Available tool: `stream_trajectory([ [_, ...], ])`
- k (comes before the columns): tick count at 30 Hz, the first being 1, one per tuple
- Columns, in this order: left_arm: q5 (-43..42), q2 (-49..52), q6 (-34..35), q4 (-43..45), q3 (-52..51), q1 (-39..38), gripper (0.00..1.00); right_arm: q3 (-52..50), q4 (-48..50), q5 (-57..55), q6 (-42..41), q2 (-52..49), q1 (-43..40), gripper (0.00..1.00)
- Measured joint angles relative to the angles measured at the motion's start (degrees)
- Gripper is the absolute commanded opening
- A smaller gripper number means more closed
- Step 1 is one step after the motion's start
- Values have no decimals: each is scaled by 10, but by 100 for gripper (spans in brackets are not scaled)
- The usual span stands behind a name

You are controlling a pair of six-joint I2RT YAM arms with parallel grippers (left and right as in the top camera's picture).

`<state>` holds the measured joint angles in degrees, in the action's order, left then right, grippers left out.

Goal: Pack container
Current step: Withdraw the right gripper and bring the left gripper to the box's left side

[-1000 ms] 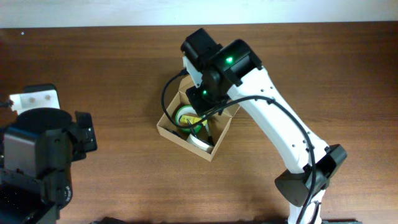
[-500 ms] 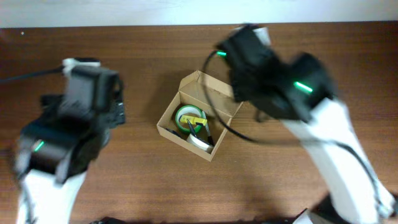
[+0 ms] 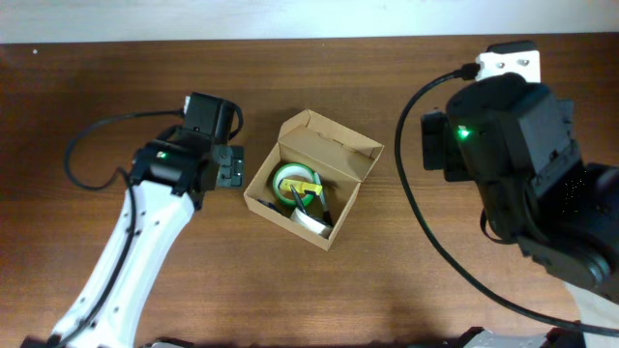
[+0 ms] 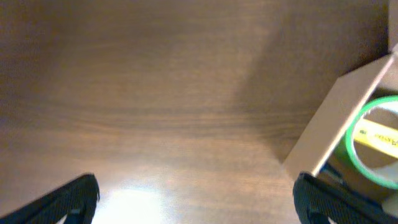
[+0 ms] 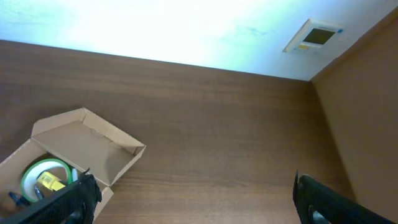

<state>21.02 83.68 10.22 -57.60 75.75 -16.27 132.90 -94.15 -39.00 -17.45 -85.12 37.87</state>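
The container [image 3: 266, 198] is a tan cardboard box in the middle of the table, its flap lid [image 3: 334, 145] standing open at the back. Inside lie a green tape roll [image 3: 287, 182] with a yellow label, a white roll [image 3: 311, 222] and small dark items. My left gripper [image 3: 230, 164] hovers just left of the box, open and empty; in the left wrist view the gripper [image 4: 202, 205] has the box wall [image 4: 333, 121] and the tape roll [image 4: 367, 146] to its right. My right gripper [image 5: 202, 202] is open and empty, well right of the box [image 5: 81, 146].
The table's far edge [image 3: 290, 41] meets a pale wall. A wall plate [image 5: 314, 36] shows in the right wrist view. A black cable [image 3: 97, 140] loops behind the left arm, and another [image 3: 411, 193] hangs from the right arm near the box.
The right gripper has let go of the box's lid, opened and pulled away to the right. The left arm has swung in from the left edge to beside the box.
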Motion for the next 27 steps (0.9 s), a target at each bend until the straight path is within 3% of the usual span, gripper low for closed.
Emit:
stream_trajectory([
  [12,-103,96,-5,76,-40,60,100,0,-2,0,7,17,0,99],
  [27,-249,193,-25,80,-40,79,99,0,-19,0,9,17,0,99],
])
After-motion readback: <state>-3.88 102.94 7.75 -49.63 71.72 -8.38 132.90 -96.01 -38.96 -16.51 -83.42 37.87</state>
